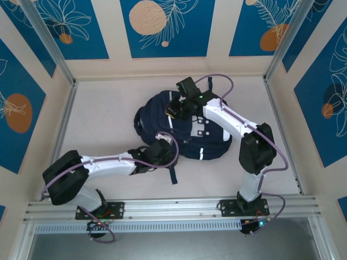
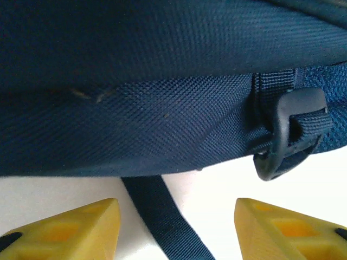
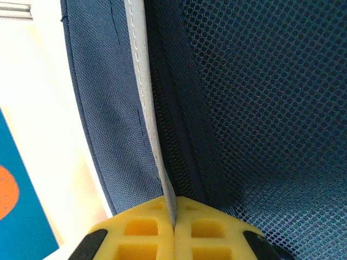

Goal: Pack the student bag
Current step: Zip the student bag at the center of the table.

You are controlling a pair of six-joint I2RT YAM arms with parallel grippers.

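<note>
1. Left jaws: apart, with nothing clamped. In the left wrist view the yellow fingertips [image 2: 70, 230] sit at the two lower corners with a wide gap between them.
2. In that gap a dark navy strap [image 2: 157, 211] lies flat on the pale surface [image 1: 108, 108], touching neither fingertip.
3. Just ahead of the left jaws is the near side of the student bag [image 1: 154, 116], a wall of navy weave. To the right, a black plastic buckle [image 2: 290, 135] hangs on a webbing loop at the bag's lower edge.
4. Right jaws: together, clamped on the bag. The yellow pads [image 3: 146, 233] meet on a thin grey-white edging strip [image 3: 142, 97] that runs down into the seam between them.
5. Beside the strip is navy weave on the left and a blue mesh panel [image 3: 260, 97] on the right.
6. The bag lies near the middle of the surface, slightly toward the right. It is a rounded navy bulk with white stripes.
7. The left arm [image 1: 108, 165] reaches in low from the near left to the bag's near edge. The right arm [image 1: 233, 122] bends over the bag from the right, its wrist above the far end.
8. Blue wall panels [image 1: 162, 21] with orange discs surround the cell.
</note>
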